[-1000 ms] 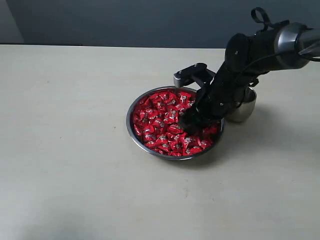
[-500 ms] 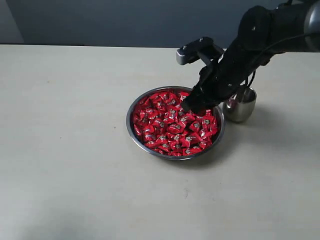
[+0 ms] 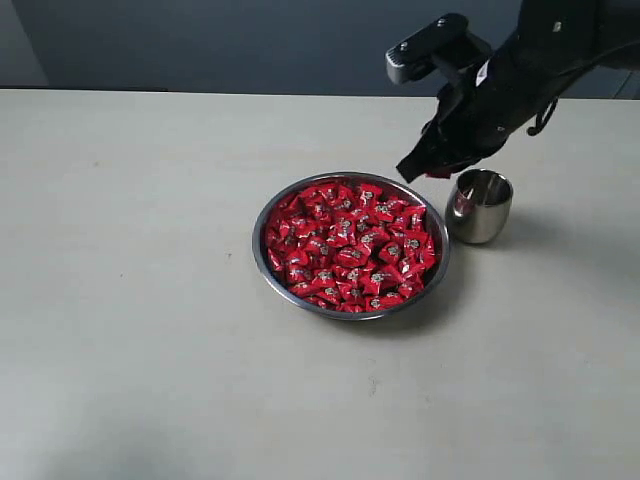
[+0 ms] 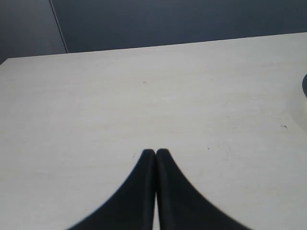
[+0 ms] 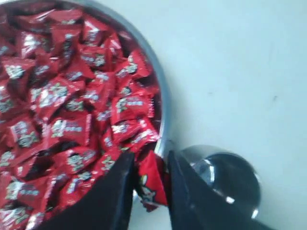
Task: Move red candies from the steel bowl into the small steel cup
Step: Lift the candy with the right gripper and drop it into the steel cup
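The steel bowl (image 3: 262, 240) (image 5: 161, 103) sits mid-table, heaped with red candies (image 3: 345, 245) (image 5: 62, 96). Just right of it stands the small steel cup (image 3: 481, 207) (image 5: 225, 175), with a trace of red inside. My right gripper (image 3: 425, 170) (image 5: 151, 179) hangs in the air above the gap between the bowl's far right rim and the cup, shut on one red candy (image 5: 151, 184) that sticks out between its black fingers (image 5: 117, 191). My left gripper (image 4: 156, 154) is shut with nothing in it, over bare table, and does not show in the exterior view.
The pale tabletop (image 3: 130, 300) stretches wide on the left and in front of the bowl. A dark wall (image 3: 250, 40) runs behind the table's far edge.
My right gripper has lifted out of the bowl's candies, holding one candy, and moved up and rightward toward the cup. The left gripper's earlier state is not shown.
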Available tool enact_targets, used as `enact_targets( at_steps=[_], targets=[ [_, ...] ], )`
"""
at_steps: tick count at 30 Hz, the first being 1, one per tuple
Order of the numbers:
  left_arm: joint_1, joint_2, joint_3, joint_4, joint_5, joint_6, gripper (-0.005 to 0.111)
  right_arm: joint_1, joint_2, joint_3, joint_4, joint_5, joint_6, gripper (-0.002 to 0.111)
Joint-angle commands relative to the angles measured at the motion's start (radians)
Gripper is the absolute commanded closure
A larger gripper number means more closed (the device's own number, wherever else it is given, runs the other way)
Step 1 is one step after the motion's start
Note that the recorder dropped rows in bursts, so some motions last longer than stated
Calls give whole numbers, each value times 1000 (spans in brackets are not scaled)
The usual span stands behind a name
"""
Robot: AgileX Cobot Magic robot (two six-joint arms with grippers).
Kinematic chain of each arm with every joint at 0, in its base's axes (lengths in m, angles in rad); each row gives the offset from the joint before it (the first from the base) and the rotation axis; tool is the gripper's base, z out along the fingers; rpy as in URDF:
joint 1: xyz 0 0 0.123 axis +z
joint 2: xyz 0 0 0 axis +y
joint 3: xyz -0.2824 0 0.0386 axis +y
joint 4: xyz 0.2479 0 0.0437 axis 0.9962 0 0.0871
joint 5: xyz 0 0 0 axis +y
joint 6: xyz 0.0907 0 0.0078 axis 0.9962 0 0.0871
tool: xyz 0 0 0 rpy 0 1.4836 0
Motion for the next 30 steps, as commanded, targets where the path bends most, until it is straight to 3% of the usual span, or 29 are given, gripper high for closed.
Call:
enact_targets(
  at_steps=[1,7,14,17,21,30],
  targets=[
    [-5,-5,-8,2,-5,-1,106,-94,25,-6,-5,-48,17,88],
    [-5,-5,-8,2,-5,-1,106,-158,91,-6,40,-30,17,88],
    [-5,-5,-8,2,-5,-1,106,-159,133,-6,63,-44,6,88],
    [-5,-5,-8,2,-5,-1,106,-159,139,-6,59,-51,6,78],
    [-5,-5,-8,2,-5,-1,106,-159,129,-6,42,-54,6,53],
    [-5,-5,-8,2,-5,-1,106,-146,36,-6,79,-49,-1,50]
  ],
)
